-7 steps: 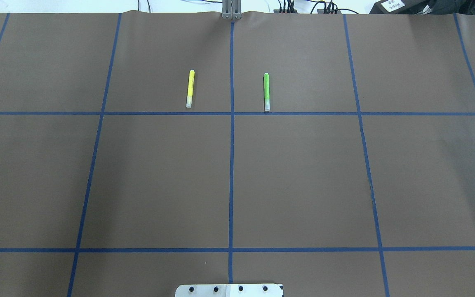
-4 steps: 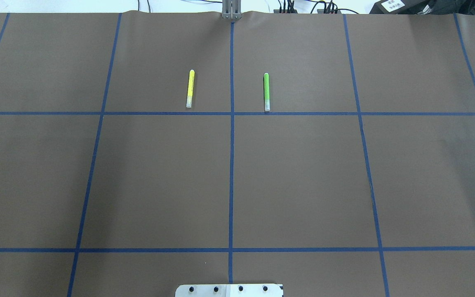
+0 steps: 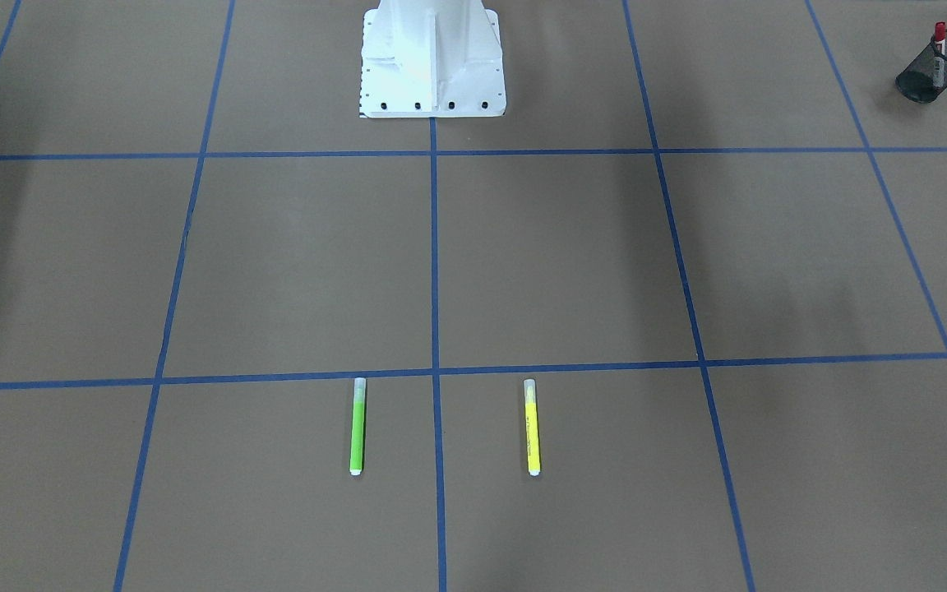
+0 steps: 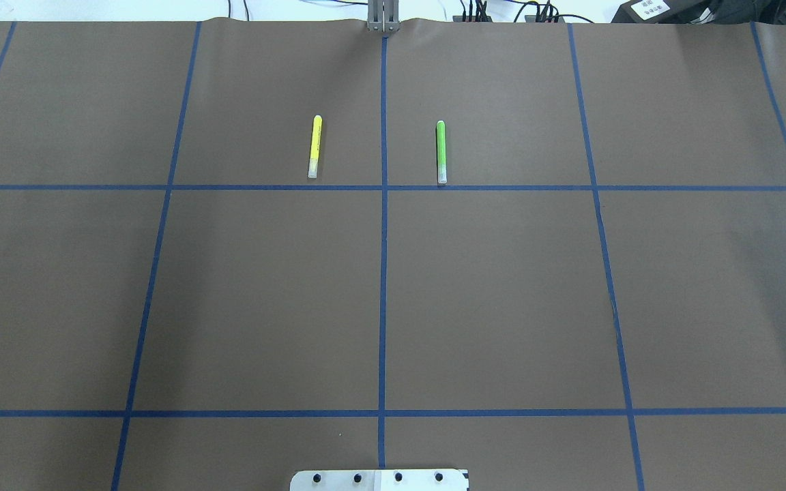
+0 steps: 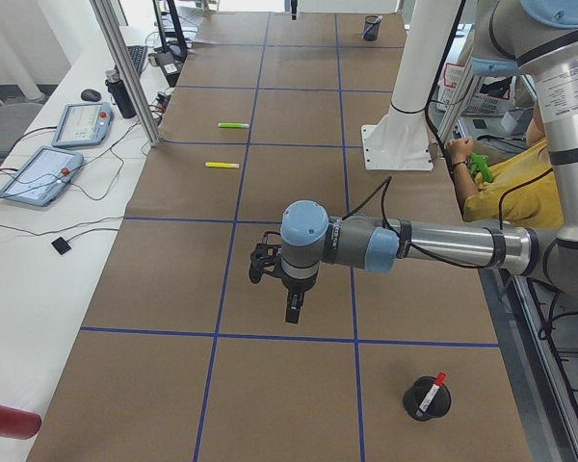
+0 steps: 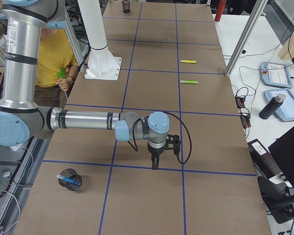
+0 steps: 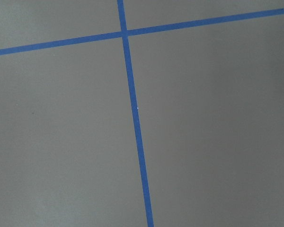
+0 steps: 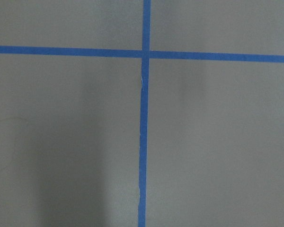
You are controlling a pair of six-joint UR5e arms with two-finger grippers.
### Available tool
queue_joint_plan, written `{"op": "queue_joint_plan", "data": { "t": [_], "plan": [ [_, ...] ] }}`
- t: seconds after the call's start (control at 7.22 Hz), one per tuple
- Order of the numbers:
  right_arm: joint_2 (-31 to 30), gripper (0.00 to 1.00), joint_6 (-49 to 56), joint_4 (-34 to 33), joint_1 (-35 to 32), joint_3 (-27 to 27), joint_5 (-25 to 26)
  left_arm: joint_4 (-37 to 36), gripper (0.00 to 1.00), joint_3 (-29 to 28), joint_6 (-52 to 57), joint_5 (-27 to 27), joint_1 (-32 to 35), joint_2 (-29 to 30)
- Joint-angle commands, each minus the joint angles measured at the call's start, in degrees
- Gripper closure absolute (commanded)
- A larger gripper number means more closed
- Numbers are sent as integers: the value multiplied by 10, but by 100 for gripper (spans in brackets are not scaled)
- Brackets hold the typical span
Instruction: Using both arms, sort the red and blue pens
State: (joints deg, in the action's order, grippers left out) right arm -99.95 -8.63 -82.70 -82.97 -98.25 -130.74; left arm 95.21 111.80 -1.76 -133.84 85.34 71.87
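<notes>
The red pen [image 3: 940, 45] stands in a black mesh cup [image 3: 926, 78] at the table's end on my left; the exterior left view shows this red pen [image 5: 432, 388] in its cup [image 5: 426, 404] too. The blue pen [image 6: 68, 180] lies inside another mesh cup [image 6: 78, 182] at the end on my right. My left gripper [image 5: 290, 316] hangs over bare table, apart from the red pen's cup. My right gripper [image 6: 155, 165] hangs over a blue tape line, away from the blue pen's cup. The left one is open; I cannot tell whether the right one is open or shut. Both wrist views show only brown table and tape.
A yellow marker [image 4: 314, 146] and a lime-green marker [image 4: 441, 151] lie parallel at the far middle of the table. The white bolted base [image 3: 432, 57] stands at the near edge. A person in a yellow shirt [image 5: 506, 188] sits behind the robot.
</notes>
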Motion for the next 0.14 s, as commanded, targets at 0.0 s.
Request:
{"op": "queue_joint_plan", "data": {
  "t": [0.0],
  "plan": [
    [-7, 0, -1, 0, 0, -5, -4, -1, 0, -2, 0, 4, 0, -1]
  ]
}}
